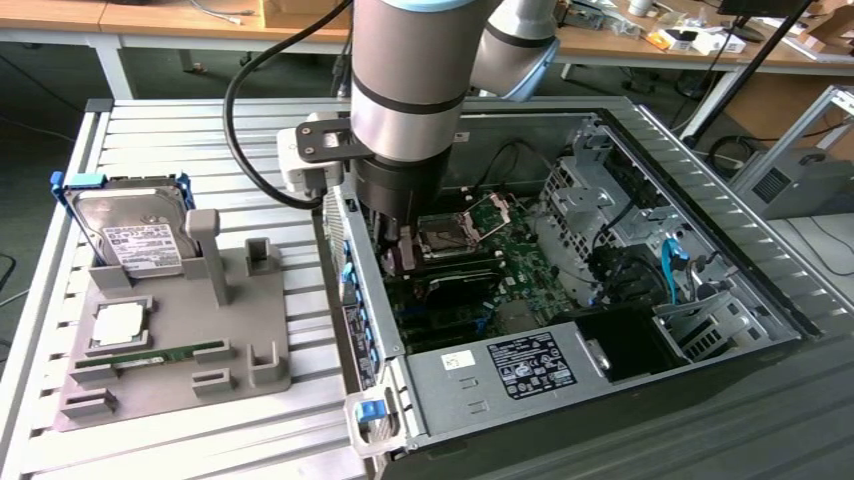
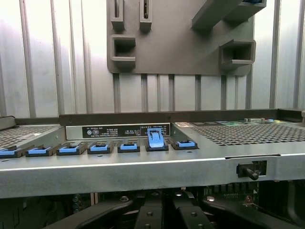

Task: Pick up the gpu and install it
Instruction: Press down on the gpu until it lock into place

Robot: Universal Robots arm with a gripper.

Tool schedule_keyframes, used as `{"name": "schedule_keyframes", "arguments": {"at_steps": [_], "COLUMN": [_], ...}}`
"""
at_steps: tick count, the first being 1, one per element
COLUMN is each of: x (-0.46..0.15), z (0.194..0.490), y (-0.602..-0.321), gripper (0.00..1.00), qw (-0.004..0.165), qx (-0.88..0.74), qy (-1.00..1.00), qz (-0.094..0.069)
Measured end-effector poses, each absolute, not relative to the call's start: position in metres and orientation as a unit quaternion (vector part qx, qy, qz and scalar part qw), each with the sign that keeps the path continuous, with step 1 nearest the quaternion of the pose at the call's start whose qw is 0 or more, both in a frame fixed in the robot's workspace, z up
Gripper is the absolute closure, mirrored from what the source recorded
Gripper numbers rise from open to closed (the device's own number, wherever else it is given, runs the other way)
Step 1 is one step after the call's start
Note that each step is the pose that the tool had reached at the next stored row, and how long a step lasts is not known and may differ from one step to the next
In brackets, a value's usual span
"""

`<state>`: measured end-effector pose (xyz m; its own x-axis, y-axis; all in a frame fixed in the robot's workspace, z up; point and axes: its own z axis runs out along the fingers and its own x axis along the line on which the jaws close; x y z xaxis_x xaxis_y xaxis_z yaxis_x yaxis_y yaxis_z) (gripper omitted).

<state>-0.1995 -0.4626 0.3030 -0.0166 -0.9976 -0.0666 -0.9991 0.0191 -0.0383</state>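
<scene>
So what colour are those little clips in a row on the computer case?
Blue clips, clearest in the wrist view.

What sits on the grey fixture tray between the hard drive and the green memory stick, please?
In the exterior view, a silver processor chip lies on the grey fixture tray between the hard drive and the green memory stick.
</scene>
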Motion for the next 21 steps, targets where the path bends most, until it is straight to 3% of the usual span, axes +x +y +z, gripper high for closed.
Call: {"name": "schedule_keyframes", "arguments": {"at_steps": [21], "x": [-0.2030], "z": [0.3030], "y": [-0.4626], "gripper": [0.89], "qw": [0.038], "qx": [-0.700], "qy": [0.713], "qz": [0.010]}}
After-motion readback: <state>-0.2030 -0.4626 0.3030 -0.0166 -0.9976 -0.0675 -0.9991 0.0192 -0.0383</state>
